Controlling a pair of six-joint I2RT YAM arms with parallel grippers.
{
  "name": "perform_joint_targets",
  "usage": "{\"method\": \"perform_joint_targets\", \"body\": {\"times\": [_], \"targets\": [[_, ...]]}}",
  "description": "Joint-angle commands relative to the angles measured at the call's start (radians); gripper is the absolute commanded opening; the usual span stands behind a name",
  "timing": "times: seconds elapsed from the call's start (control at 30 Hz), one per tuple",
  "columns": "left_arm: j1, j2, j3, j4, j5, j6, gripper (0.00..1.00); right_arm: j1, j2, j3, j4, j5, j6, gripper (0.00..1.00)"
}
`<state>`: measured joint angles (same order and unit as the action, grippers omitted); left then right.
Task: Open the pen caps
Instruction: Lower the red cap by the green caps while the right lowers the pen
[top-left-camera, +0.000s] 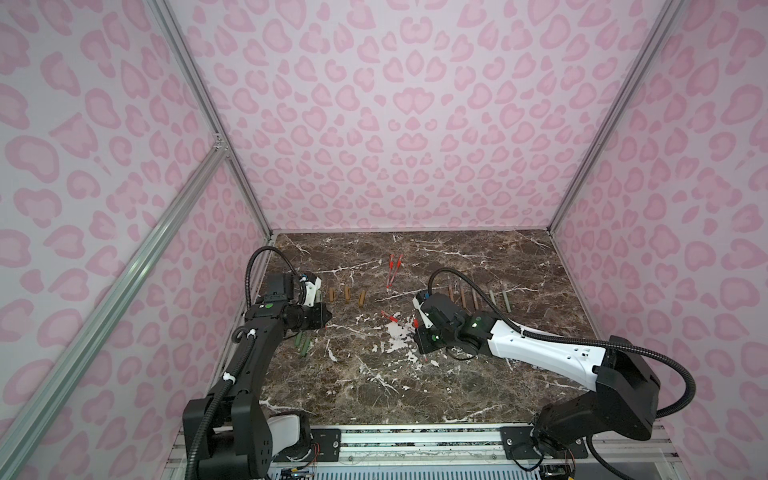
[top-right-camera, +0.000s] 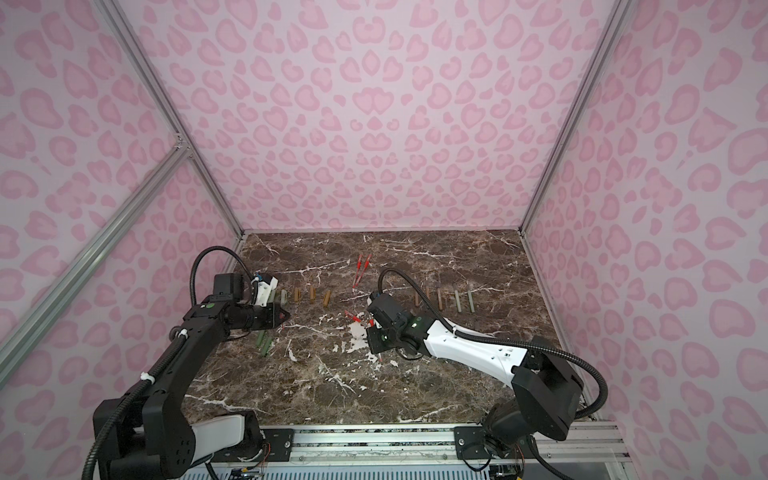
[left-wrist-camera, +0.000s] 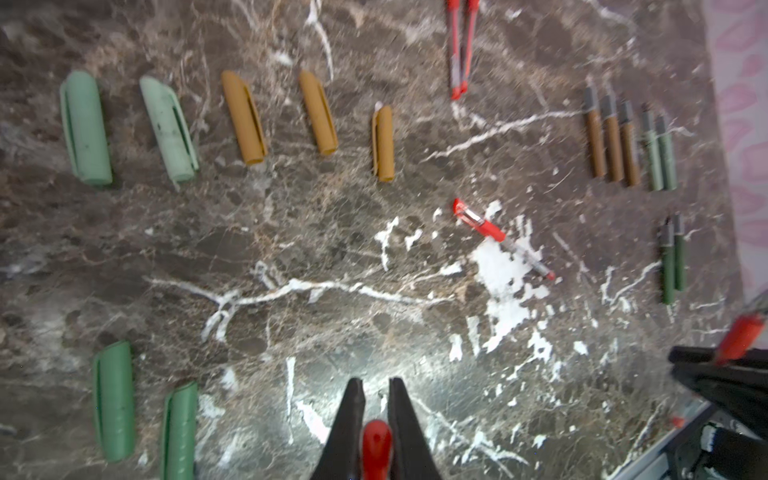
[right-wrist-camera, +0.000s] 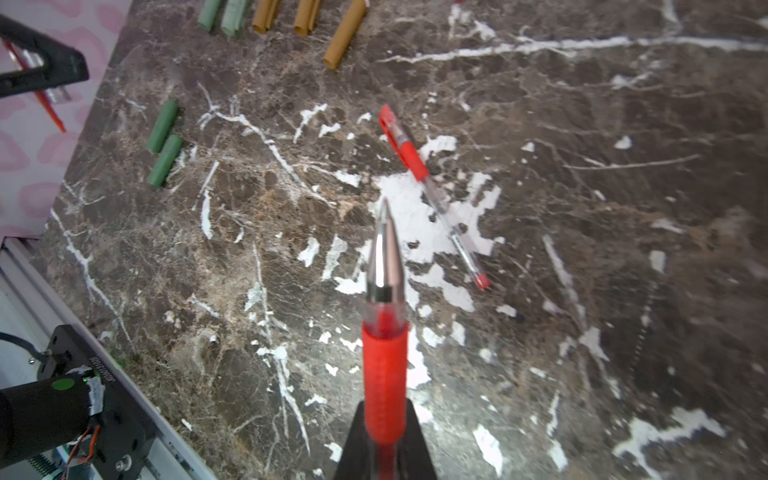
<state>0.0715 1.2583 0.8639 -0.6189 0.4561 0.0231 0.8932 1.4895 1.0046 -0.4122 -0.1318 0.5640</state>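
My left gripper (left-wrist-camera: 376, 384) is shut on a red pen cap (left-wrist-camera: 377, 449), held above the marble table near its left side (top-left-camera: 330, 318). My right gripper (right-wrist-camera: 385, 409) is shut on a red pen (right-wrist-camera: 384, 365) whose silver tip is bare and points forward. It hovers mid-table (top-left-camera: 417, 329). Loose pen caps lie in a row: two pale green (left-wrist-camera: 85, 129), three tan (left-wrist-camera: 318, 112). Two dark green caps (left-wrist-camera: 114, 401) lie nearer. A capped red pen (left-wrist-camera: 482, 224) lies between the grippers.
Two more red pens (top-left-camera: 392, 270) lie toward the back. Uncapped barrels lie in a row at the right: tan (left-wrist-camera: 611, 141) and pale green (left-wrist-camera: 660, 153), with two dark green (left-wrist-camera: 673, 257) ones apart and nearer. Pink patterned walls enclose the table on three sides, and a metal rail (top-left-camera: 415, 440) runs along the front.
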Motion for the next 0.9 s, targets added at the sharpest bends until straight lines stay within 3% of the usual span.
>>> {"method": "perform_joint_targets", "body": {"times": [0.0, 0.47, 0.63, 0.87], "targets": [[-0.018, 0.038, 0.019, -0.074, -0.081, 0.075, 0.03, -0.035, -0.029, -0.013, -0.079, 0.043, 0.013, 0.00], [-0.096, 0.344, 0.136, -0.187, -0.269, 0.052, 0.03, -0.266, -0.185, -0.138, -0.197, 0.084, 0.017, 0.00], [-0.125, 0.405, 0.144, -0.183, -0.326, 0.038, 0.10, -0.307, -0.204, -0.169, -0.212, 0.103, -0.002, 0.00], [-0.139, 0.455, 0.153, -0.185, -0.380, 0.023, 0.11, -0.370, -0.221, -0.210, -0.205, 0.097, -0.019, 0.00]]}}
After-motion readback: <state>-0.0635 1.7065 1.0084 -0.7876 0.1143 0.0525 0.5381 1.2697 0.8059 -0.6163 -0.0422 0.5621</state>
